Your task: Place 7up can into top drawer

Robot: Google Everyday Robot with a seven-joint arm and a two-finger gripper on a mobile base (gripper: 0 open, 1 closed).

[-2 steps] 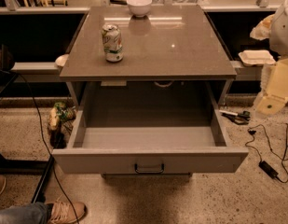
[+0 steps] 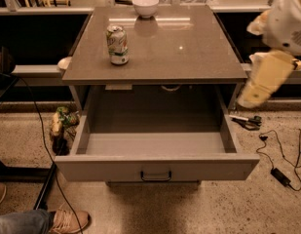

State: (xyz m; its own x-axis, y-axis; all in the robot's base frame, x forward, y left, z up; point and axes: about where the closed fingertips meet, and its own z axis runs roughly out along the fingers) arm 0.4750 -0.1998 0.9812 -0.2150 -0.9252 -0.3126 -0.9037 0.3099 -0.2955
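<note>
The gripper (image 2: 263,83) hangs at the right edge of the scene, beside the cabinet's right front corner and above the floor. It is a pale cream shape slanting down and to the left from a white arm housing (image 2: 286,18) that is cut off by the frame. It is smeared with motion, so I cannot tell how far open it is. It has hold of nothing that I can see, and it is well apart from the can.

Below it on the speckled floor lies a small dark tool (image 2: 246,121), too small to name. Further right a black cable runs to a power adapter (image 2: 280,176).

The top drawer (image 2: 157,167) is pulled out towards me, its grey floor and side walls showing, with a dark metal handle (image 2: 156,175) at the centre of the front panel. The back of the drawer is lost in shadow under the counter. A pale tag (image 2: 118,87) is stuck on the counter's front edge; I cannot read any writing on it.

The 7up can (image 2: 117,45) stands upright on the grey countertop (image 2: 189,48), near the front left corner. Its label is white and green, but the lettering is too blurred to read. A white bowl (image 2: 145,6) sits at the back edge of the counter.

On the floor by the cabinet's left side there is a colourful bundle (image 2: 62,122) that I cannot make out. A tan shoe (image 2: 68,220) and a jeans leg (image 2: 18,224) are cut off at the bottom left.
</note>
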